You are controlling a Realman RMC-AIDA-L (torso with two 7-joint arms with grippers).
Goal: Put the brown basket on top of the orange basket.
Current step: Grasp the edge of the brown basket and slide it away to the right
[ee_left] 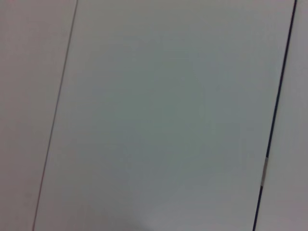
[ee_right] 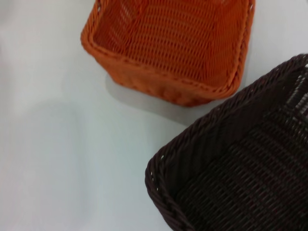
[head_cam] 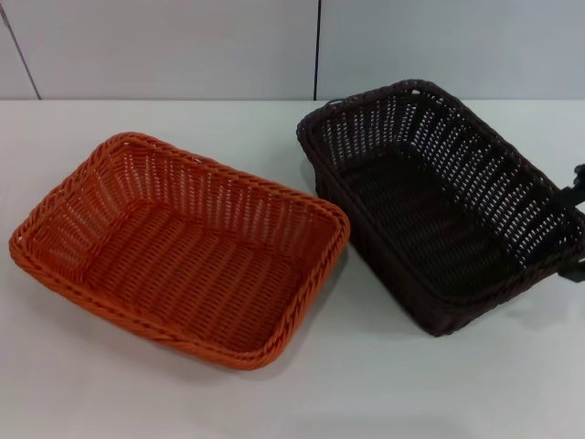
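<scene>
Brown basket (head_cam: 439, 206) on the desk (head_cam: 411, 384), just beside the orange basket (head_cam: 183, 247), long axis running away leftward. Right pincer (head_cam: 574, 224) at its right rim (open), far nearer than the unseen left.

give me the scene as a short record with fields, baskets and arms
orange basket: on the table, robot's left side, empty
brown basket: on the robot's right, beside the orange one, apart from it, empty, looks tilted
stacked: not yet
right pincer: at the brown basket's right rim, mostly out of the head view
left arm: not in the head view; its wrist camera shows only plain panels
</scene>
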